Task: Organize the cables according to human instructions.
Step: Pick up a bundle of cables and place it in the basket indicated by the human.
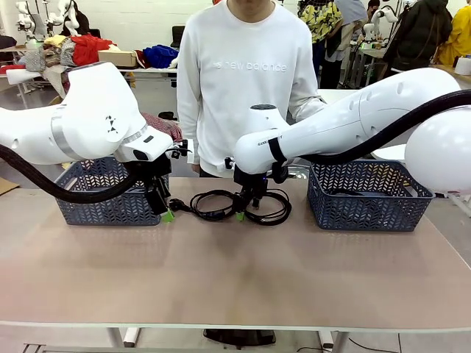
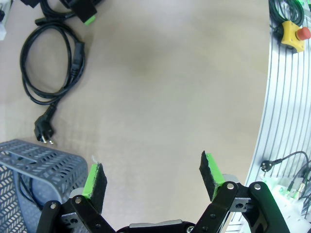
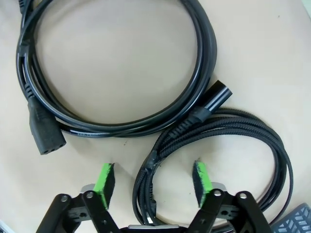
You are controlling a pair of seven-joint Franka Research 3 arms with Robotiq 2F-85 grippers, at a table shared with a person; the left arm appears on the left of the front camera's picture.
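Right end effector (image 3: 152, 171) spread astride braided cable (image 3: 170, 138), bottom cut off, perhaps untouched; left end effector (image 2: 151, 167) released.

Pale tan tabletop (image 1: 221, 279) across the foreground, white along the near edge. Behind it, grey floor (image 1: 158, 99) running back to a white painted-brick wall (image 1: 140, 22). At far left, a long table (image 1: 151, 71) heaped with red clothes (image 1: 88, 48) and a blue bundle (image 1: 158, 55), with a cardboard box (image 1: 118, 57) between them. At far right, another white table (image 1: 375, 53), possibly a workbench, too crowded to tell. Even, soft indoor light throughout.
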